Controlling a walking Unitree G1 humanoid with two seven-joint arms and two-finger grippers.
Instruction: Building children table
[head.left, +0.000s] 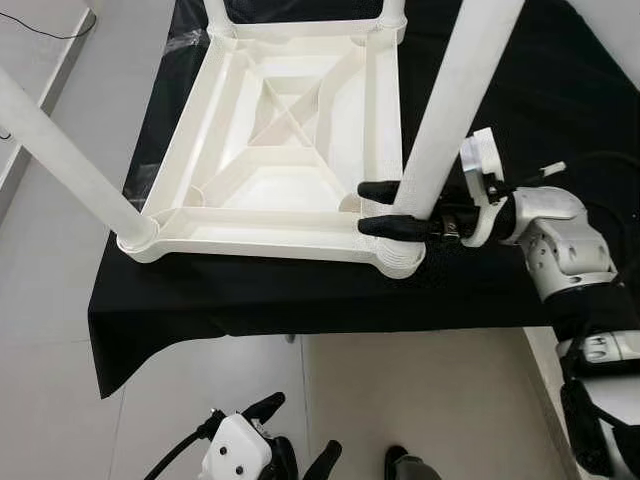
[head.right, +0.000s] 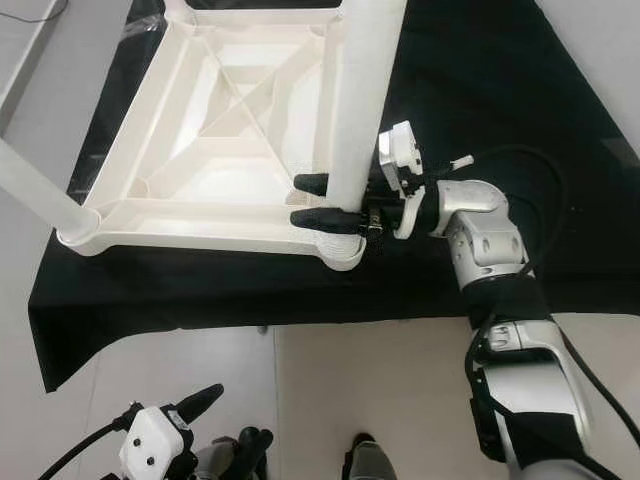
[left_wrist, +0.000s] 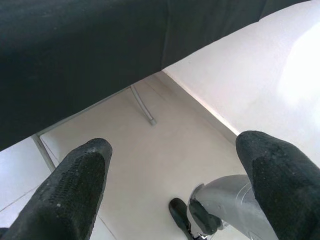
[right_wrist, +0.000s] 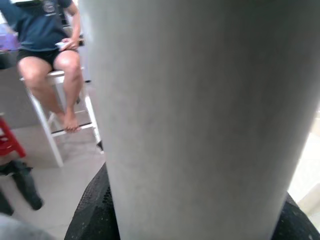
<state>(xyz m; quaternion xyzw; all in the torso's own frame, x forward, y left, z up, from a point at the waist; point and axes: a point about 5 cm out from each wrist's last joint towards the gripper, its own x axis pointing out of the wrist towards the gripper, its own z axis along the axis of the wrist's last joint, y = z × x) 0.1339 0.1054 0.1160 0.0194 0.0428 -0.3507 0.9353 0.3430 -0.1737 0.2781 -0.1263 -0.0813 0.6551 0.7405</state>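
The white tabletop (head.left: 290, 150) lies upside down on the black cloth (head.left: 520, 90), its ribbed underside facing up and its near edge running side to side close to the cloth's front edge. The right claw (head.left: 392, 208) reaches in from the right at that near right corner and is clenched around the leg (head.left: 450, 100). One black finger (head.left: 395, 228) lies on the near side of the leg and the other on its far side, both pointing left across the corner socket. The leg is a plain white tube. Its long axis rises from the socket just below the claw and leans up and a little to the right, toward the camera. In the right wrist view the leg (right_wrist: 200, 115) stands upright between the fingers; beyond it a person (right_wrist: 47, 45) sits on a white stool (right_wrist: 55, 115).

To the left of the claw, at the near left corner, a second leg (head.left: 60, 150) stands in its socket, leaning up and out to the left. A third leg's base shows at the far left corner.

The left claw (head.left: 297, 434) hangs at about the height of the table top, in front of the cloth's edge. Its two fingers (left_wrist: 75, 185) are spread wide apart, holding nothing.
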